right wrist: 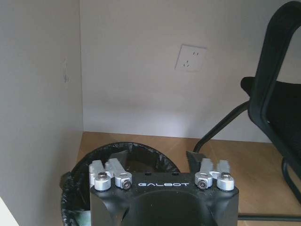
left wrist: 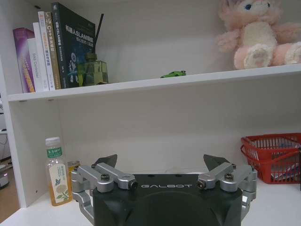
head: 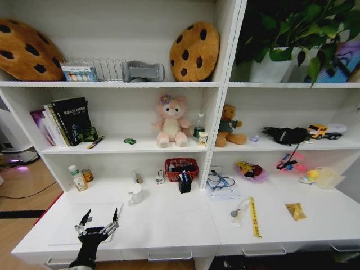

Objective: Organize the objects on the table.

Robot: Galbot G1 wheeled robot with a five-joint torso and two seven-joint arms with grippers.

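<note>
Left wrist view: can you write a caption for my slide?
Open black end effector above the long white desk, near a clear drink bottle and red wire basket.

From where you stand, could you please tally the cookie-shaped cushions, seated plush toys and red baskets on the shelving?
Cookie-shaped cushions: 2
Seated plush toys: 2
Red baskets: 1
Total: 5
</note>
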